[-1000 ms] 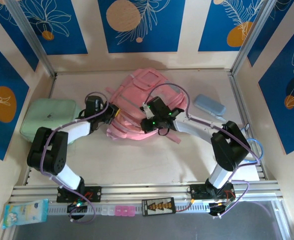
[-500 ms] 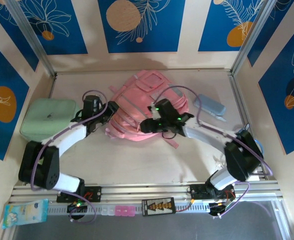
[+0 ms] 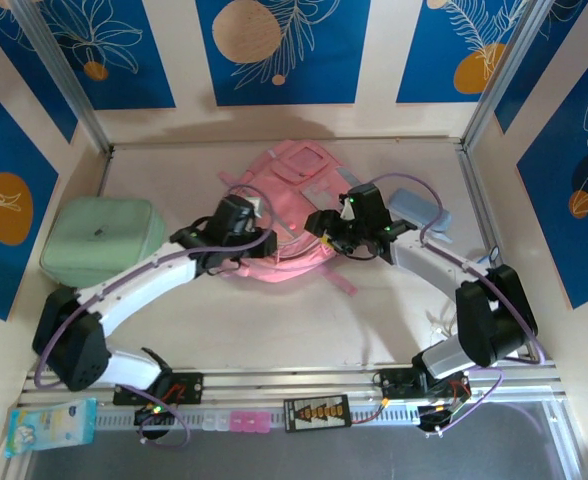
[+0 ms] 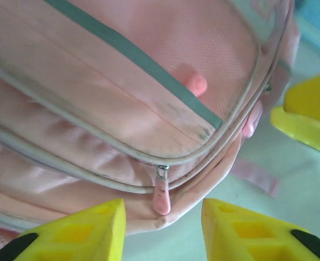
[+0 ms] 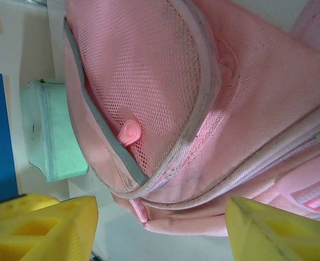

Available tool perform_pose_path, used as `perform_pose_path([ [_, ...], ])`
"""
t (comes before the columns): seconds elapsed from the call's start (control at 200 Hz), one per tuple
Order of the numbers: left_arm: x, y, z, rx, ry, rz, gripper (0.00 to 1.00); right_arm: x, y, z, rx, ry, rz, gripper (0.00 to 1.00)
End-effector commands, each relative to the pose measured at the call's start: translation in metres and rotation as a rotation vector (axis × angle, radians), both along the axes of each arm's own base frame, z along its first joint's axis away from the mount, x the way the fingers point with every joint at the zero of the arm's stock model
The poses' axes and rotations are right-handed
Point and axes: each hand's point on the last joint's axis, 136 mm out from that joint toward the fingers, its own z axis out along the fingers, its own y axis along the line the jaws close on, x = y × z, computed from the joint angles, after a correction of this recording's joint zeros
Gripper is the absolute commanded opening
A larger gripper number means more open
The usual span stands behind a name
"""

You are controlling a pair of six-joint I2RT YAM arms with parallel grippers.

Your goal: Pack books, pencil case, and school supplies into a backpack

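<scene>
Two grippers held over the pink backpack (image 3: 292,175) at table (image 3: 274,320) centre, left gripper (image 4: 162,220) released, zipper pull (image 4: 161,197) seen just ahead of its parted jaws, right gripper (image 5: 160,223) released, nothing grasped, pencil case (image 3: 419,208) lying right of backpack, mint-green case (image 3: 99,238) at left

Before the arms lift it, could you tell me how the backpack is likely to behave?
Probably floppy: the backpack lies slumped and creased, so it would likely sag and fold if lifted by one edge. Its mesh pocket looks grippy rather than slippery. Pushed, it would likely bunch and drag, loose strap trailing, rather than roll.
</scene>
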Motion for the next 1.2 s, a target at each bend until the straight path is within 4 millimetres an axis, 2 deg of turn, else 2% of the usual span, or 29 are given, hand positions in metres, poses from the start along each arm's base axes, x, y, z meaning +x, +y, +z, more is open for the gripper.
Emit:
perform_pose_path([
  [0.0, -0.006, 0.016, -0.020, 0.266, 0.013, 0.026, 0.37, 0.007, 0.005, 0.010, 0.053, 0.025, -0.024, 0.62],
  [0.1, -0.008, -0.002, -0.025, 0.272, 0.003, -0.003, 0.36, 0.013, -0.001, 0.006, 0.024, 0.015, -0.053, 0.62],
  [0.185, -0.007, -0.008, -0.032, 0.285, 0.017, -0.006, 0.34, 0.015, -0.005, 0.006, 0.017, 0.010, -0.063, 0.62],
  [0.295, -0.002, -0.016, -0.039, 0.315, 0.008, -0.036, 0.25, 0.017, -0.006, 0.008, 0.014, 0.001, -0.066, 0.62],
  [0.41, 0.004, -0.021, -0.042, 0.353, -0.006, -0.055, 0.25, 0.018, -0.006, 0.008, 0.015, -0.002, -0.064, 0.62],
  [0.66, 0.015, -0.021, -0.048, 0.410, -0.012, -0.033, 0.27, 0.019, -0.004, 0.007, 0.015, 0.001, -0.058, 0.62],
  [0.81, 0.008, -0.017, -0.053, 0.404, 0.020, -0.021, 0.25, 0.018, -0.003, 0.006, 0.021, 0.008, -0.053, 0.62],
  [1.08, 0.005, -0.008, -0.060, 0.429, 0.030, 0.003, 0.11, 0.021, 0.001, 0.006, 0.039, 0.015, -0.046, 0.61],
  [1.195, 0.006, -0.007, -0.059, 0.431, 0.021, 0.009, 0.12, 0.021, 0.004, 0.006, 0.053, 0.022, -0.035, 0.61],
])
